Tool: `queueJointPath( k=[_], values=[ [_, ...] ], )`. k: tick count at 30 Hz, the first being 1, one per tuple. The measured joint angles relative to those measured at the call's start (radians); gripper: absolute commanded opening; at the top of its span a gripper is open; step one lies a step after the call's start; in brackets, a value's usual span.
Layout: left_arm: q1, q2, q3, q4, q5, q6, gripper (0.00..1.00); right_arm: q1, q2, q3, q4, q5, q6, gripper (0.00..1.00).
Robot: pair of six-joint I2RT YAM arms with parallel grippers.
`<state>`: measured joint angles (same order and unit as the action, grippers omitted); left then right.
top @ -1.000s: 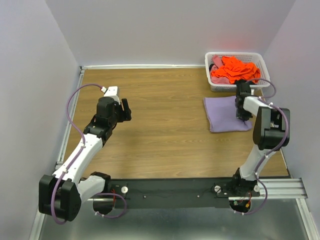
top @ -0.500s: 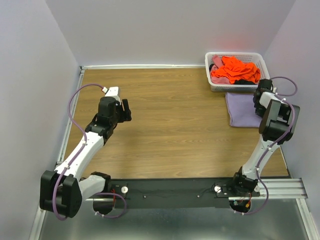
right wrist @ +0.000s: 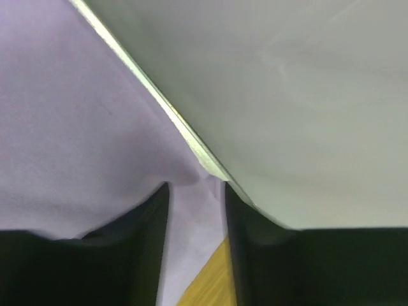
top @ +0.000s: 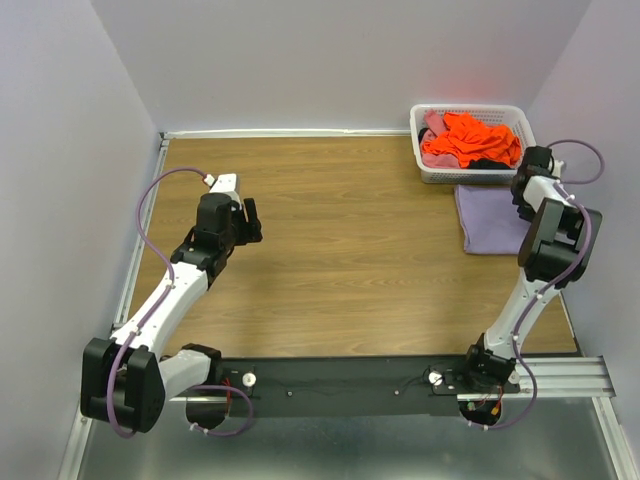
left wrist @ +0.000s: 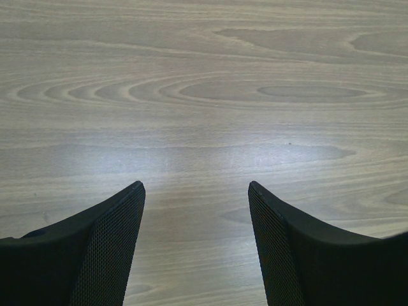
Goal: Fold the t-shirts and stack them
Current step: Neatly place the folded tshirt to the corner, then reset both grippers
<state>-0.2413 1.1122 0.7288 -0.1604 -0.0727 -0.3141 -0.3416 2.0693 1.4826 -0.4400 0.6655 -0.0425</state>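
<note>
Tools are seen parted: the left tool is held wide above bare counter, the right tool narrowly apart over the folded lavender t-shirt at the counter's right edge. Beyond, an orange t-shirt and a pink t-shirt are heaped in the white basket.

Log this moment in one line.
left gripper: open, above table | right gripper: parted over folded lavender t-shirt edge, by wall | basket: orange t-shirt crumpled inside
</note>
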Motion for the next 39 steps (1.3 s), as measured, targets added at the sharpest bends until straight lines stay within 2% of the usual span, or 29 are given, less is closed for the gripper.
queueJointPath(
  k=[1, 2, 6, 7, 11, 17, 24, 28, 34, 39],
  values=[
    [0.0, 0.0, 0.0, 0.0, 0.0, 0.0, 0.73, 0.0, -0.012, 0.0, -0.002, 0.0, 0.012, 0.56],
    [0.0, 0.0, 0.0, 0.0, 0.0, 0.0, 0.74, 0.0, -0.026, -0.002, -0.003, 0.0, 0.024, 0.64],
    [0.0, -0.006, 0.0, -0.001, 0.0, 0.0, 0.76, 0.0, -0.148, -0.042, -0.004, -0.016, 0.089, 0.78],
    [0.0, -0.011, 0.004, -0.011, 0.0, 0.0, 0.77, 0.0, -0.214, -0.075, -0.005, -0.04, 0.119, 0.85],
    [0.0, -0.037, 0.081, -0.085, -0.003, -0.001, 0.78, 0.0, -0.486, -0.163, -0.019, -0.121, 0.208, 1.0],
    [0.0, -0.116, 0.3, -0.193, -0.049, -0.006, 0.78, 0.042, -0.858, -0.172, -0.026, -0.233, 0.305, 1.0],
    [0.0, -0.181, 0.592, -0.33, -0.211, 0.005, 0.79, 0.198, -1.012, -0.07, -0.037, -0.254, 0.303, 1.0],
    [0.0, -0.227, 0.728, -0.343, -0.342, 0.031, 0.85, 0.248, -1.107, -0.012, -0.035, -0.257, 0.287, 1.0],
    [0.0, -0.314, 0.736, -0.323, -0.477, 0.042, 0.85, 0.267, -1.241, -0.029, -0.003, -0.258, 0.285, 1.0],
    [0.002, -0.29, 0.647, -0.31, -0.486, 0.029, 0.85, 0.277, -1.252, -0.096, 0.003, -0.269, 0.276, 1.0]
  ],
)
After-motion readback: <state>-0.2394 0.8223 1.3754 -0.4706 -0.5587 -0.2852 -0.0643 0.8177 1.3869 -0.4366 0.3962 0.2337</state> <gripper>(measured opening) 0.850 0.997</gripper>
